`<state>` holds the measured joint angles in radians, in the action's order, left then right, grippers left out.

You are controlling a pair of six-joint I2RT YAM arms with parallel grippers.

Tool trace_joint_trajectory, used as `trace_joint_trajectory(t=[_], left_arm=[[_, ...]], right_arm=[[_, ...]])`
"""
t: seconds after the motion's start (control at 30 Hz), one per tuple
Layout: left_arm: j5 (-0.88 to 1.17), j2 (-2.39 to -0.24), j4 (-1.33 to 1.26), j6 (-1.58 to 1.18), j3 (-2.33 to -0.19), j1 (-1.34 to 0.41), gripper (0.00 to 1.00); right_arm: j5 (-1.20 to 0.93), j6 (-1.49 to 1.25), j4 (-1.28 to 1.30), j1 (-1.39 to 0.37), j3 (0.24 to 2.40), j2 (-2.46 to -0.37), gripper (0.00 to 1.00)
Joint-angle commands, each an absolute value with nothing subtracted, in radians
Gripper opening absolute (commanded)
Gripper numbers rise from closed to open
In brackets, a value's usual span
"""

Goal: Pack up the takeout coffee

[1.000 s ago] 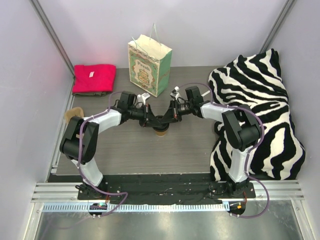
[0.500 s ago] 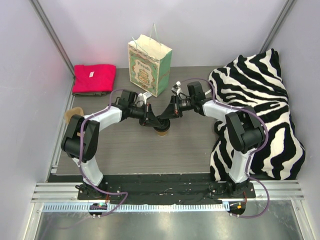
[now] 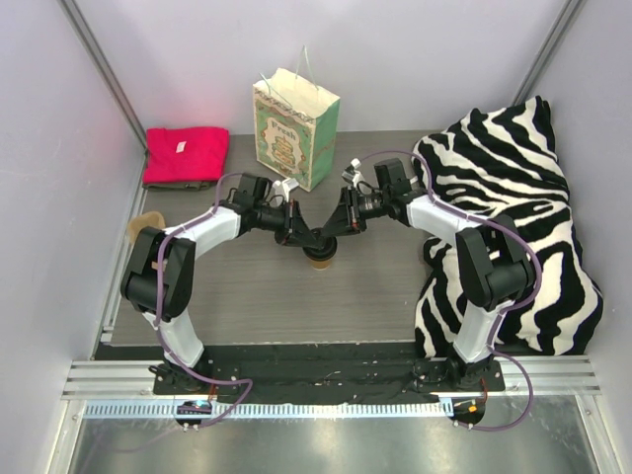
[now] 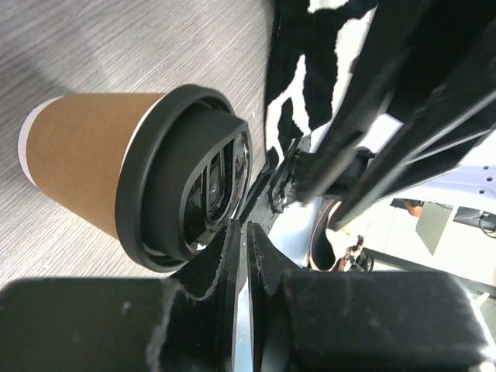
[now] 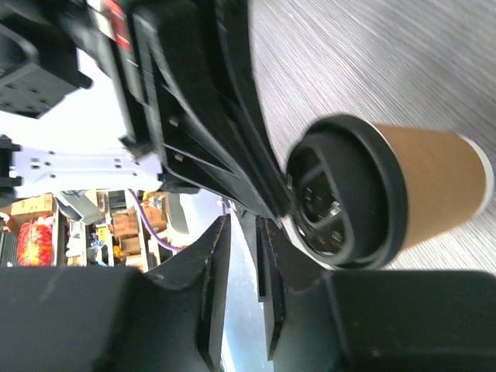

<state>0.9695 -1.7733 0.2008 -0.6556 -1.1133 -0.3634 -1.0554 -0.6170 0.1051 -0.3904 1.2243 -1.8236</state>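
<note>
Left jaws: a hair apart, a thin slit showing between the fingers [image 4: 225, 263], clamped on nothing; the tips lie just beside the rim of the lid [image 4: 190, 178], and whether they touch it cannot be told. Right jaws: a little wider apart, a clear gap between the fingers [image 5: 213, 263], likewise holding nothing; the tips sit just beside the lid's opposite edge. Both pairs meet low over the cup [image 3: 319, 259] from either side, the two arms forming a shallow V in the top view.

Cup: tan paper, upright on the desk [image 3: 267, 296] about midway between the arms; the black lid sits on its mouth, seemingly level and seated all round in both wrist views, though the far rim is hidden in each.

Bag [image 3: 296, 128]: white and green, upright with handles up, behind the cup and slightly to the left, near but apart from it; its mouth faces up, the inside not visible.

Surroundings: a folded red cloth [image 3: 185, 155] at the far left corner; a zebra-print fabric [image 3: 513, 217] heaped along the right side.

Step in hand, as judged: capping looks done and neither pair grips anything; bagging is not yet begun.

Next move, as judged: one pair must open wider than the cup, close on its wall below the lid, and lift it upright; the carry must clear the bag's rim and handles before lowering; a tilt risks loosening the lid.
</note>
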Motion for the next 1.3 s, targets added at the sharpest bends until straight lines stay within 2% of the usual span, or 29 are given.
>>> trace_joint_trajectory(t=[0.0,0.23,0.57,0.73,0.87,1.0,1.17,1.27], left_arm=[[0.957,-1.755,0.160,-0.698,-1.146,-0.357,0.12],[0.917,-1.825,0.133,-0.704,-1.106,-0.357,0.08],[0.882,-1.878,0.184,-0.661,-1.077,-0.357,0.00],[0.873,-1.919,0.206,-0.635,-1.074,-0.353,0.00],[0.891,-1.937,0.218,-0.605,-1.106,-0.350,0.00],[0.926,-1.959,0.283,-0.555,-1.225,-0.353,0.10],[0.953,-2.002,0.345,-0.532,-1.325,-0.356,0.18],[0.985,-1.997,0.354,-0.531,-1.354,-0.354,0.28]], right_arm=[[-1.036,-0.532,0.166,-0.390,1.213,-1.793,0.28],[-0.968,-0.396,0.296,-0.387,1.198,-1.893,0.22],[-0.867,-0.359,0.356,-0.367,1.183,-1.994,0.18],[-0.861,-0.336,0.373,-0.353,1.177,-2.045,0.16],[-0.942,-0.333,0.368,-0.359,1.190,-2.034,0.17],[-1.034,-0.316,0.377,-0.405,1.229,-1.945,0.18],[-1.089,-0.339,0.388,-0.459,1.265,-1.875,0.18],[-1.121,-0.389,0.348,-0.451,1.285,-1.836,0.20]])
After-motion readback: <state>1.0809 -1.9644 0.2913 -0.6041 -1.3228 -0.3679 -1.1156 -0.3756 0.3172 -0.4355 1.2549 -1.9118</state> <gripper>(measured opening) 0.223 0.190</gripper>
